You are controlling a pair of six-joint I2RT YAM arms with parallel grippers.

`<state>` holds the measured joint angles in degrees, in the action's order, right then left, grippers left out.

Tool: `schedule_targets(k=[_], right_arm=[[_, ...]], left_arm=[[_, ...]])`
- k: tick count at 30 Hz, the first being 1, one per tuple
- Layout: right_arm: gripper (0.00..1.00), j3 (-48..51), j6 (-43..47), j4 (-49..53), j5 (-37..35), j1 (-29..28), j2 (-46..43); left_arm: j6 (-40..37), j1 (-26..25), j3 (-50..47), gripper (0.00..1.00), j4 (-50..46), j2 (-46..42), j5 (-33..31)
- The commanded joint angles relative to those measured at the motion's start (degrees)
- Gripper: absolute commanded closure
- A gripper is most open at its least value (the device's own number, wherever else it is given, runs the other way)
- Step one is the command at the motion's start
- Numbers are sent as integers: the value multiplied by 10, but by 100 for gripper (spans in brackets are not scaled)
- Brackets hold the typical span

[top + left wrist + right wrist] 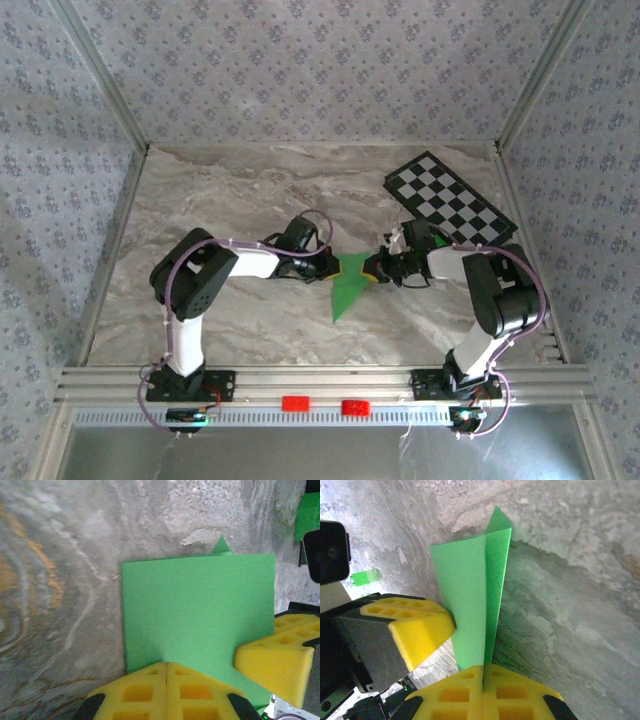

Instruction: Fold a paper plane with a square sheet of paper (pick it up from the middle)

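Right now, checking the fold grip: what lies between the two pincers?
The folded green paper bridges the gap, pinched by the left pincer and right pincer; the top view shows it.

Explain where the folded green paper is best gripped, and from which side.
Grip the paper at its wide end, on the centre crease, where the layers lie together; the thin point would probably bend. Come from the side, pads on both faces, as the right end effector, shut on it, does.
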<state>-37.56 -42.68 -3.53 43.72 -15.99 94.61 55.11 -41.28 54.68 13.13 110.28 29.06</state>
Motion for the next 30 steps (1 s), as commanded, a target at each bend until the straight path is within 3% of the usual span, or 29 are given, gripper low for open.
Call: schedule_targets(k=[1,6,10,15,19,25,30], right_arm=[[98,25,-40,-36,-15,3,-13],[96,50,-66,-79,-20,1,-21],[85,44,-65,-90,7,-1,-15],[80,33,-51,-84,19,0,-11],[83,21,-35,-58,20,2,-3],[99,22,-33,-43,14,5,-16],[100,38,-78,-49,-34,-4,-44]], left_arm=[[1,1,1,100,8,-7,-13],[2,1,4,100,6,8,-11],[3,0,4,100,10,20,3],[-2,0,-2,100,6,23,3],[-3,0,0,100,7,24,4],[-5,0,-5,100,8,-3,-14],[-39,-4,-20,89,-14,-78,-68]])
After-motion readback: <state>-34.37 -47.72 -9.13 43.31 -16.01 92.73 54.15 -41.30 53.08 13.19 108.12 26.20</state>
